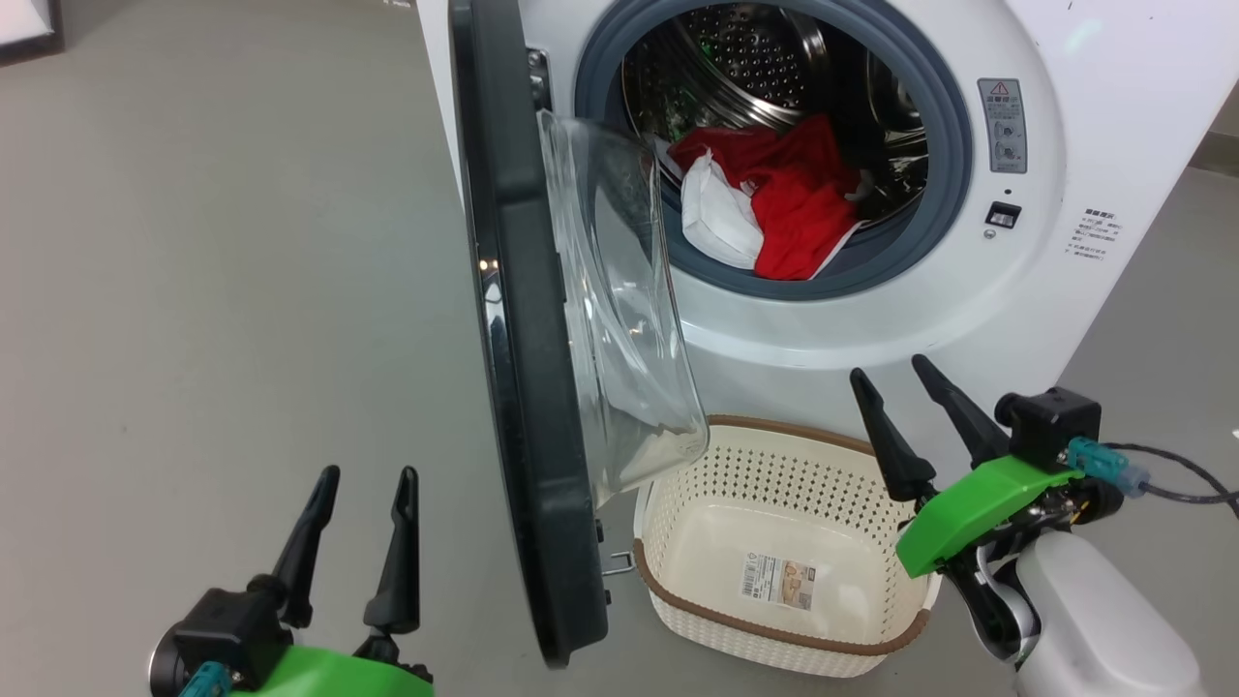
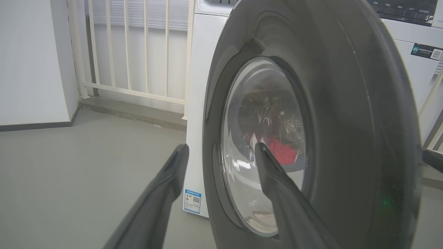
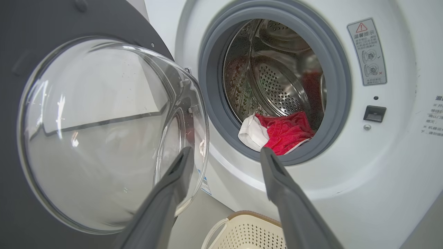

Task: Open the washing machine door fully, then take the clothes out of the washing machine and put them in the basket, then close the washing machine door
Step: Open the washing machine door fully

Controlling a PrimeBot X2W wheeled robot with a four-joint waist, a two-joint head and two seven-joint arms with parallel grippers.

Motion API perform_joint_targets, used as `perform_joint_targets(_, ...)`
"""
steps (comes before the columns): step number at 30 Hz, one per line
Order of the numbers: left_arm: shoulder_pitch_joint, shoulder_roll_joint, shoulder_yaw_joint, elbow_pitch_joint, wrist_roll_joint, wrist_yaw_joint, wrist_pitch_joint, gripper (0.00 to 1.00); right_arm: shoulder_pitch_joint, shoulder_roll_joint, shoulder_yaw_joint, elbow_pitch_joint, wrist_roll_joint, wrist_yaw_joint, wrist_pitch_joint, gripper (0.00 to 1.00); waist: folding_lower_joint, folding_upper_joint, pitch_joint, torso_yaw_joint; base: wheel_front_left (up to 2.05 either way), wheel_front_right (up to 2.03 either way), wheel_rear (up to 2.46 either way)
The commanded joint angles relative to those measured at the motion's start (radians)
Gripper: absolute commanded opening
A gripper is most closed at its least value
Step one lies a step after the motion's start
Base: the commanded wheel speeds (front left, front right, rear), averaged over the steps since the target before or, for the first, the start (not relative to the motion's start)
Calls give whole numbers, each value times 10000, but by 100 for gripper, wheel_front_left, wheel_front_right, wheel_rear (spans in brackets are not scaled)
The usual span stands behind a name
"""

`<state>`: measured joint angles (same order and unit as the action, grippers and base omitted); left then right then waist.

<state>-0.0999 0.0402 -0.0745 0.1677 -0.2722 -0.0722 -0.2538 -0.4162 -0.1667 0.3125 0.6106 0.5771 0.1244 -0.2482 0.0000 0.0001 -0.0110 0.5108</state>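
**Washing machine door (image 1: 523, 387) swung out, load not yet pulled**

Door stands edge-on between my two grippers, roughly square to the washing machine (image 1: 1065, 145) front. I judge that open enough to work, though it may have more swing left.

Left gripper (image 1: 369, 472) has its fingers spread with nothing between them. It's on the door's outer face, black rim just ahead and to the right of the tips. The door walls this arm off from the drum.

Right gripper (image 1: 889, 366) is also spread and empty, on the inner side. The glass bowl is to its left and the opening is ahead and above — so this is the arm for the reach.

Clothes (image 1: 794, 203), red with white panels, are heaped at the drum's front lip and spill onto the grey gasket (image 1: 944, 194). They sit straight beyond the right fingertips, so it's a short grab.

Basket (image 1: 774, 431) is on the floor below and just left of the right gripper, under the opening. It's empty, and the drop into it is short.

The bowl overhangs the basket's far-left corner; I can't tell if they touch.

Risks as I see them: fabric dragging on the gasket, or the forearm clipping the bowl.
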Motion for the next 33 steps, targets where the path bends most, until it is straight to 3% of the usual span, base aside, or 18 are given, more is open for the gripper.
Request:
perform_joint_targets(1, -137, 100, 342, -286, 95, -46, -80, 100, 175, 187, -159, -361, -482, 63, -130, 100, 0, -1, 4, -2, 0, 0, 0)
perform_joint_targets(5, -194, 100, 302, -269, 112, -50, -80, 100, 891, 734, -1741, -1221, -2141, 63, -133, 100, 0, -1, 28, -5, 0, 0, 0)
perform_joint_targets(11, -254, 100, 254, -274, 97, -28, -80, 100, 1809, 1137, -3346, -2739, -3581, 63, -134, 100, 0, -1, 45, -20, 0, 0, 0)
perform_joint_targets(19, -250, 100, 243, -283, 51, 49, -80, 100, 2561, 1162, -3168, -2960, -3282, 63, -134, 100, 0, -1, 19, -48, 0, 0, 0)
perform_joint_targets(33, -253, 100, 263, -186, 79, 132, -80, 100, 2573, 1164, -3176, -2860, -3135, 63, -135, 100, 0, -1, -38, -184, 0, 0, 0)
